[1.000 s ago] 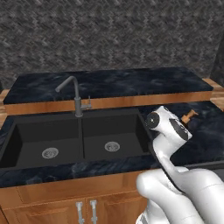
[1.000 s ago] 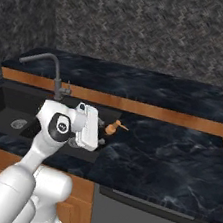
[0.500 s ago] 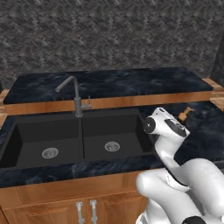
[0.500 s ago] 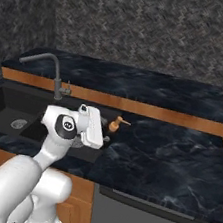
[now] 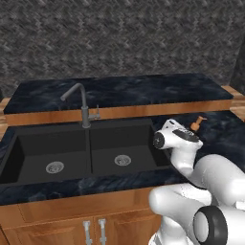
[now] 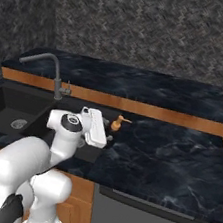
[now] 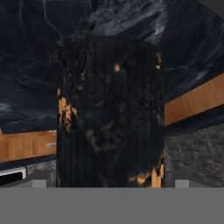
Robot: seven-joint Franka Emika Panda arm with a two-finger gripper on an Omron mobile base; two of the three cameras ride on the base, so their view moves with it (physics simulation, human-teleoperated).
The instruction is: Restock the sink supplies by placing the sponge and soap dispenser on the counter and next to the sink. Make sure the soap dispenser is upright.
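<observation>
The soap dispenser [image 6: 116, 124] is held in the gripper above the tabletop [image 6: 177, 159] just right of the sink [image 5: 86, 148], its orange pump head rising behind the robot's hand. In the hand view its dark body [image 7: 109, 113] sits squarely ahead of the tool [image 7: 109, 181], very near, between the spread jaws, long axis running up the frame. The jaws stand wide apart, gripping the bottle. The bottle is still tilted, so the coming move likely hinges on turning that axis vertical.
</observation>
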